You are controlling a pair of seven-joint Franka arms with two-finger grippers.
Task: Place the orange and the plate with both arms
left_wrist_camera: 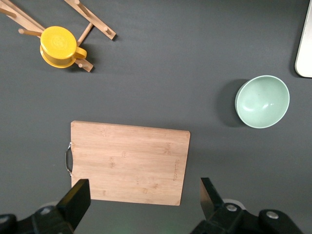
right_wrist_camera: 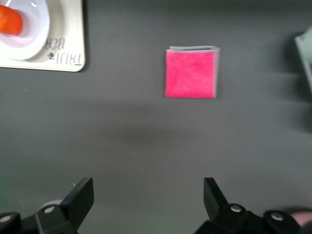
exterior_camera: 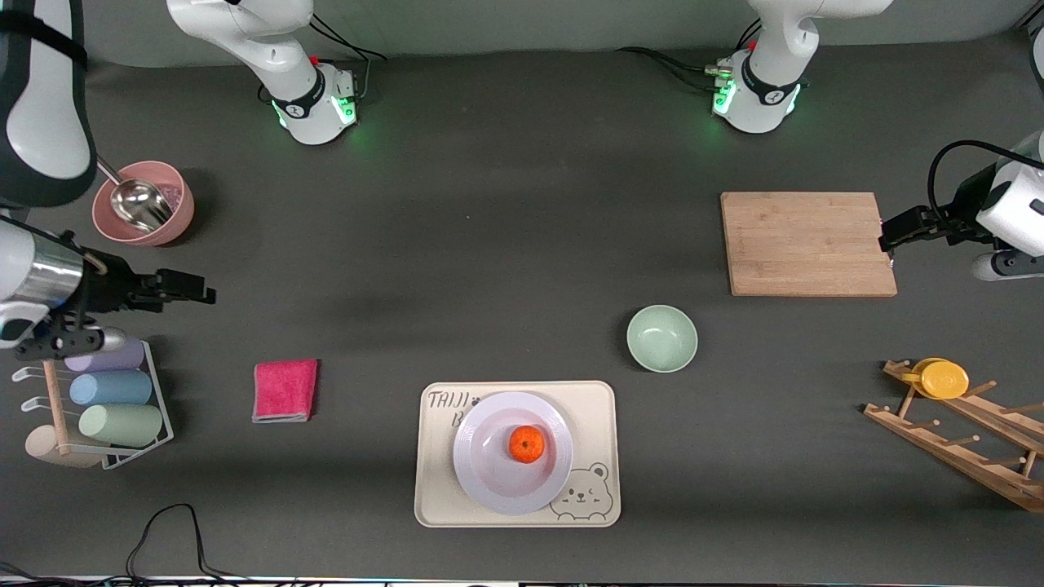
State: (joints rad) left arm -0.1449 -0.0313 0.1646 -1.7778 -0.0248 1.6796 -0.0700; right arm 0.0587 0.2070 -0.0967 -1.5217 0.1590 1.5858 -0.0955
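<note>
The orange lies in the middle of the lavender-white plate. The plate sits on the cream bear tray near the front camera's edge of the table. My left gripper is open and empty over the cutting board's edge at the left arm's end; in the left wrist view its jaws stand wide apart. My right gripper is open and empty over bare table at the right arm's end, jaws also wide in its wrist view. The orange, plate and tray show at that view's corner.
A wooden cutting board and mint-green bowl lie toward the left arm's end, with a wooden rack holding a yellow cup. A pink cloth, a cup rack and a pink bowl with a spoon are toward the right arm's end.
</note>
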